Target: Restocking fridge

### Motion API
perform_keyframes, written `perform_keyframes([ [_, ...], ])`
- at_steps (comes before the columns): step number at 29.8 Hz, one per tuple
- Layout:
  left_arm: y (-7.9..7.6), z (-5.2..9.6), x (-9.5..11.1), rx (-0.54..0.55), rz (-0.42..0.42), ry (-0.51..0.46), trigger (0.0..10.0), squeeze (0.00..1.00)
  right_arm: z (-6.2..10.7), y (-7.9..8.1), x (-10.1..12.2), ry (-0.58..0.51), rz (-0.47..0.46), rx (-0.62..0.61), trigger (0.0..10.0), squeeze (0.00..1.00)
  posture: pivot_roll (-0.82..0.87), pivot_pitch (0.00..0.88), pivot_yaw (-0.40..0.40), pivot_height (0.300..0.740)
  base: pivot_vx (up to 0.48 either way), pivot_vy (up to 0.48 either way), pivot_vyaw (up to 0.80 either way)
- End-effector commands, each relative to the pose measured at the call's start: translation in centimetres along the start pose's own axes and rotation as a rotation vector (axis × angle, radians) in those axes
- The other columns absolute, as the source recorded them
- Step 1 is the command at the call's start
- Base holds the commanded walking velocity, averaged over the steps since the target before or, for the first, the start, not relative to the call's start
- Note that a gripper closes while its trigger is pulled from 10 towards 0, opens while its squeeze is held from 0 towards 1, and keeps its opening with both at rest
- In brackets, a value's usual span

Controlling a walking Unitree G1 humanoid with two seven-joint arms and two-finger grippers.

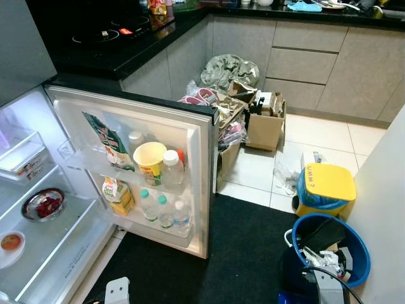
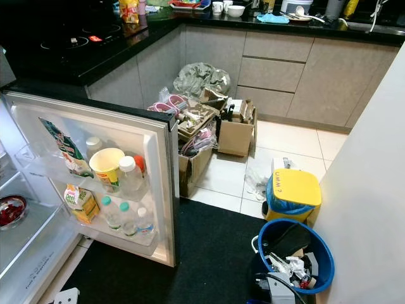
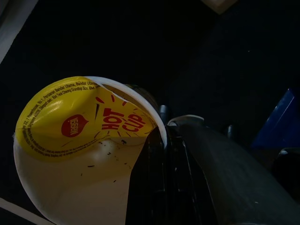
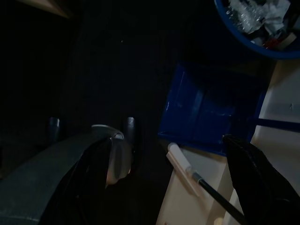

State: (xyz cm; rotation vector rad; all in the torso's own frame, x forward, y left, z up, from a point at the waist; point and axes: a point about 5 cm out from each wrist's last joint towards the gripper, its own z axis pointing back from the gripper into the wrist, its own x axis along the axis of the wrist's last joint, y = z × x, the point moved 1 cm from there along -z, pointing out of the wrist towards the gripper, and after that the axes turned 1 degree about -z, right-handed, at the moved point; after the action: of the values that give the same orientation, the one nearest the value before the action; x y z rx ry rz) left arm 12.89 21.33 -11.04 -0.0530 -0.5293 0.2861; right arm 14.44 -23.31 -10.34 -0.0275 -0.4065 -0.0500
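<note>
One noodle cup [image 3: 79, 154] gripped, left end effector [image 3: 161, 154]

Blue bin [image 1: 354, 248] (full of rubbish) beside yellow-lidded tub [image 1: 326, 188].

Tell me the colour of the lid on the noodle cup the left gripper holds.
Yellow with red lettering, on the white noodle cup; clearest in the left wrist view.

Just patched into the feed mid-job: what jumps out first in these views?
The open fridge door on the left, its racks packed with bottles, a juice carton and a yellow cup. The left end effector grips a yellow-lidded Hot Cup noodle cup over the dark mat. To the right stand a blue bucket of clutter and a yellow-lidded bin.
</note>
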Motion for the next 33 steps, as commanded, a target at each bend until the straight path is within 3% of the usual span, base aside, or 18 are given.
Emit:
perform_keyframes([
  [1, 0.78, 0.19, -0.01, 0.017, -0.004, -0.004, 10.0, 0.0, 0.03, 0.02, -0.39, 0.005, 0.016, 0.005, 10.0, 0.0, -0.06, 0.0, -0.017, 0.74, 0.36, 0.0, 0.0],
  [14, 0.77, 0.15, 0.18, 0.017, -0.025, -0.005, 10.0, 0.0, 0.03, -0.07, -0.05, 0.0, 0.034, 0.005, 10.0, 0.0, -0.06, 0.0, -0.015, 0.74, 0.366, 0.0, 0.0],
  [33, 1.2, 0.14, 0.88, 0.037, -0.022, -0.029, 10.0, 0.0, -0.03, 0.24, 0.22, -0.005, 0.055, 0.018, 10.0, 0.0, -0.05, 0.0, -0.009, 0.74, 0.0, 0.0, 0.0],
])
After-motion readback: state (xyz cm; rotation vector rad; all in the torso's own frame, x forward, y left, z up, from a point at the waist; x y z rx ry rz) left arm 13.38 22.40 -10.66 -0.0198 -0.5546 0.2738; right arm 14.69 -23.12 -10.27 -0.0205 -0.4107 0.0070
